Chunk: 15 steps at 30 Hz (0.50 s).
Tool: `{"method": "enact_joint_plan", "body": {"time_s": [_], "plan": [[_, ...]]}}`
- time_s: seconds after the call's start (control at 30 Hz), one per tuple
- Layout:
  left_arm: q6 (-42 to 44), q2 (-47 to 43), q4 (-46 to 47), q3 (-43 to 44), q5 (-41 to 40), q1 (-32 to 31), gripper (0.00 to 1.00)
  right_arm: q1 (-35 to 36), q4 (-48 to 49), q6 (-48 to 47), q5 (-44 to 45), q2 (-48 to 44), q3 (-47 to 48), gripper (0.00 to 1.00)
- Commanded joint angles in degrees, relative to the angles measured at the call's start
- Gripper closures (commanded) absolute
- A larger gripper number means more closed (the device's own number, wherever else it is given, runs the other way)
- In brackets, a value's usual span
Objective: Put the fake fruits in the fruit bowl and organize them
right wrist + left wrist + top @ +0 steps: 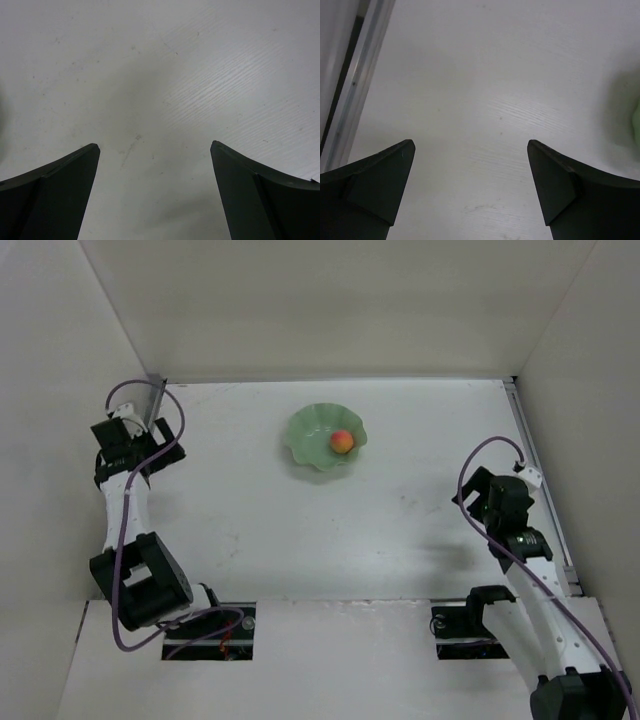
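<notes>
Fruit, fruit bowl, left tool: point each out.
fruit (342, 442): top external view, middle of its red-orange top.
fruit bowl (305, 432): top external view, bare inner wall left of the fruit.
left tool (471, 144): left wrist view, midway between its open fingertips.

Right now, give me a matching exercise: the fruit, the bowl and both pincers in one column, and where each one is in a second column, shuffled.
Column one:
1. red-orange fake fruit
2. mint-green fruit bowl
3. left pincer
4. right pincer

Column two:
A. open, near the right edge of the table
B. inside the bowl, right of its middle
C. open, by the far left corner
D. on the table, far middle

Pairs: 1-B, 2-D, 3-C, 4-A
</notes>
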Motion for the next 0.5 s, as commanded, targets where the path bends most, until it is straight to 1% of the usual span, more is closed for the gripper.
{"method": "enact_joint_plan", "body": {"time_s": [0.0,0.17,0.47], "plan": [[-8.5,-4.1,5.9,-3.6,5.1,3.5,0.00,0.2,3.7,-0.2,0.8,0.3,0.7,0.00],[-8.5,-4.3,5.7,-3.8,7.4,3.5,0.00,0.5,4.1,0.2,0.6,-0.2,0.2,0.00],[-8.4,-3.8,5.0,-3.0,6.6,3.3,0.00,0.5,4.6,0.4,0.7,-0.2,-0.2,0.00]]}}
